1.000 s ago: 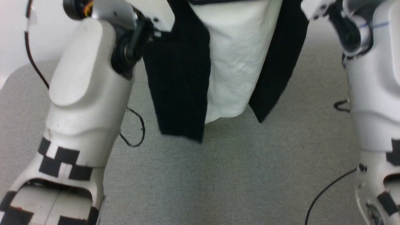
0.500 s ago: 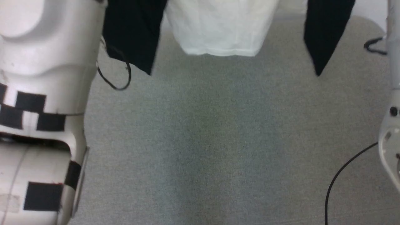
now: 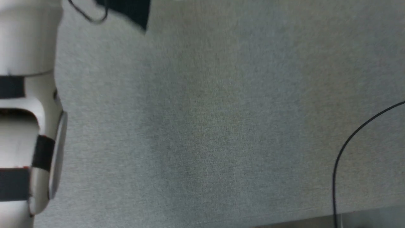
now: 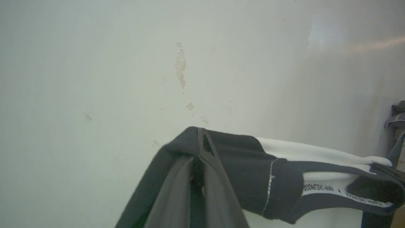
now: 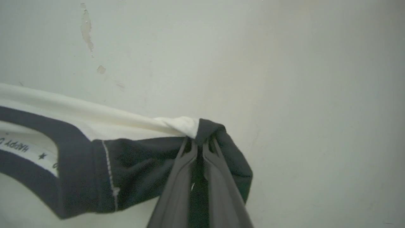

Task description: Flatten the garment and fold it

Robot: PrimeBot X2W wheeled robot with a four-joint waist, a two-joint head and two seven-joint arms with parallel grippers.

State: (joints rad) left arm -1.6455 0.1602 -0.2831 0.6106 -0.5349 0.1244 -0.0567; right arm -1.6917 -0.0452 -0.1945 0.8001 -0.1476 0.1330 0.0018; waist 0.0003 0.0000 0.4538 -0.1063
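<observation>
ITEM: soft white T-shirt (image 4: 240, 164), black sleeves, aloft over grey worktop's (image 3: 221, 126) far edge | HOLD: left pincer (image 4: 202, 142), right pincer (image 5: 199, 142) clamped on its shoulders | RISK: your thin pinches may slip, dropping it crumpled.

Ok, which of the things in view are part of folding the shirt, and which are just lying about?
Job: garment, left end effector, right end effector, both shut on it.
Just there: cable, chipped wall, grey surface.
</observation>
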